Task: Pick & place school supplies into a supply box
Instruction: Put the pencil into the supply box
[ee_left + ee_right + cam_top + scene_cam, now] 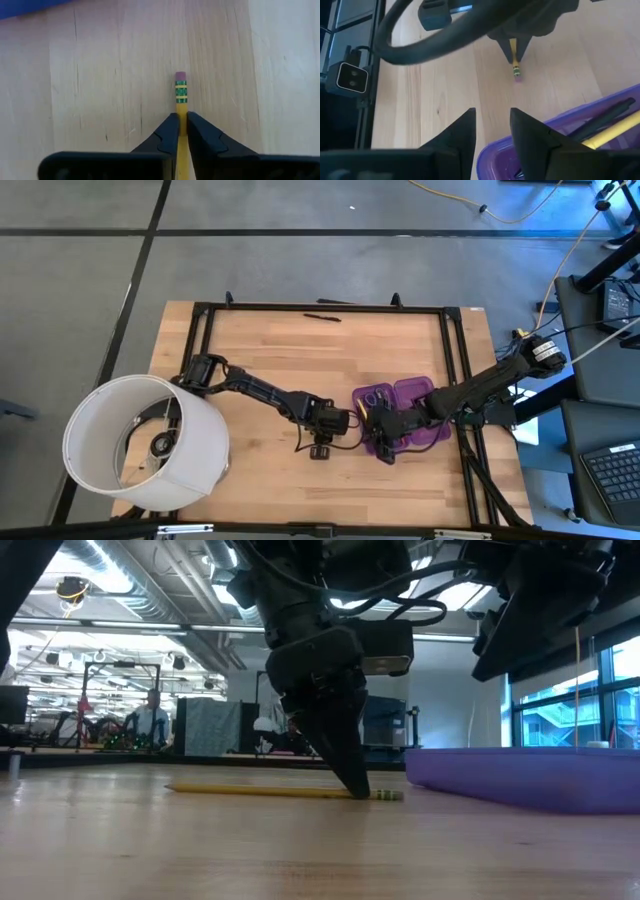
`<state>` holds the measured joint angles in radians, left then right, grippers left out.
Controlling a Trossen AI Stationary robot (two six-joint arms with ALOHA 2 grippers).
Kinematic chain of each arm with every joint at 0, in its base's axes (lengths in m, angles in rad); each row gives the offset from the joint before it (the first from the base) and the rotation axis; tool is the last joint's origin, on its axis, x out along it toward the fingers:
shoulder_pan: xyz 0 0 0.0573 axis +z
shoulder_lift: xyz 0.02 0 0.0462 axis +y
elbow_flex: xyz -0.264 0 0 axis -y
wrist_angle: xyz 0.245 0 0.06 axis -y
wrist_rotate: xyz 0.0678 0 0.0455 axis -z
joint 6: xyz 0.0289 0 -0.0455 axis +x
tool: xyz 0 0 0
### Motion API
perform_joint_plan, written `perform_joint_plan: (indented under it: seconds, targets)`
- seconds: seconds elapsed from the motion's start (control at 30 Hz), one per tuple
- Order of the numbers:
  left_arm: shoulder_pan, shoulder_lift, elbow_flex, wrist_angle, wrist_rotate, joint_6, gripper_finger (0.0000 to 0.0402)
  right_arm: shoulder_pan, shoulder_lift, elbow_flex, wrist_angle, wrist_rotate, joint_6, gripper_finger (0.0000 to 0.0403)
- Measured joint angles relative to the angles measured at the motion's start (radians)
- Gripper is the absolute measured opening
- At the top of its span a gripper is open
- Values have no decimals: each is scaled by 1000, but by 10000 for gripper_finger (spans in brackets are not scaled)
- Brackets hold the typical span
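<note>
The wooden surface (300,350) carries everything here, and the purple supply box (425,415) serves as the landmark. Well away from the box, at the surface's near left corner in the overhead view, stands a large white cylinder (140,445). The box itself lies open near the right edge, its rim (520,775) a low purple wall in the table-level view; inside it lie a yellow pencil (612,131) and dark pens (607,112).

The left arm reaches in from the cylinder's side toward the box and ends with the left claw (182,131) pointed down at the wood just beside the box's left side. Its fingers (345,755) sit together on a yellow pencil (270,791), which lies flat on the surface, its eraser end (180,76) sticking out past the fingertips toward the box. The grip looks slight, the tips only just pinching the shaft.

The right arm comes from the right edge and hangs over the box; the right claw (492,131) hovers above the box's near rim, fingers apart and holding nothing.

Beyond the box, by the far rail, a thin dark pen (322,316) lies alone.
</note>
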<state>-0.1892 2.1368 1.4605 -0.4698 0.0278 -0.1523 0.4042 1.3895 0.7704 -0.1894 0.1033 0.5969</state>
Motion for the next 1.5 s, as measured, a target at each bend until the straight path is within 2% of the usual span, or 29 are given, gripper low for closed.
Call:
perform_joint_plan:
  seconds: [0.43, 0.6, 0.73, 1.0, 1.27, 1.5]
  targets:
    - [0, 3, 22, -12, 4, 63, 90, 0, 0, 0, -2, -1, 1, 124]
    - [-1, 8, 62, 10, -13, 117, 111, 0, 0, 0, -16, -54, 9, 124]
    - [-1, 7, 64, 59, -20, 116, 120, 1, 0, 0, -26, -85, 87, 124]
    - [-1, 13, 65, 57, -68, 132, 114, 12, 0, 0, -35, -89, 79, 124]
    - [1, 56, 70, 65, -67, 115, 113, 12, 0, 0, -77, -89, 79, 124]
    - [1, 56, 71, 23, -62, 71, 80, 12, 0, 0, -80, -89, 79, 124]
